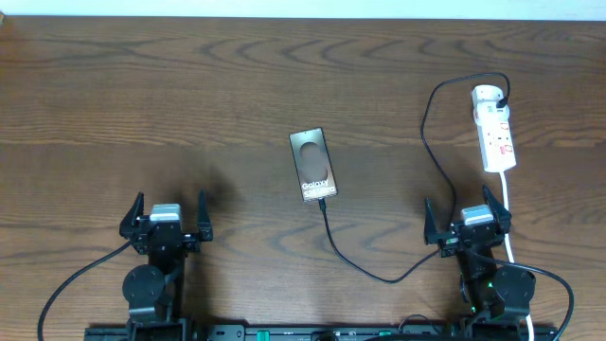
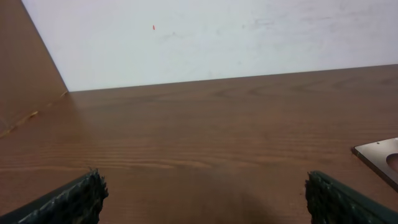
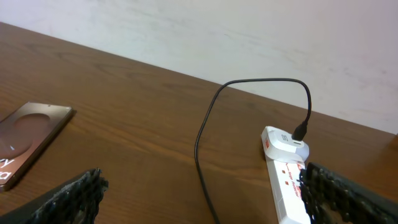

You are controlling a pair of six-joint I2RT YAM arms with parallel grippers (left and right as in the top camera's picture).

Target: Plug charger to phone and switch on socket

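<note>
Left gripper (image 1: 169,210) and right gripper (image 1: 461,206) sit fully open and empty near the front of the table (image 1: 189,95). The phone (image 1: 314,166) lies mid-table. The charger (image 1: 365,273) tip touches its near edge; the cable runs to the socket (image 1: 496,133), far right

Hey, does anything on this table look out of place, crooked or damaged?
Nothing looks spilled or broken. The phone sits slightly crooked, and the charger sags in a loose loop that passes close by the open right tool, where it might snag. The socket looks intact.
</note>
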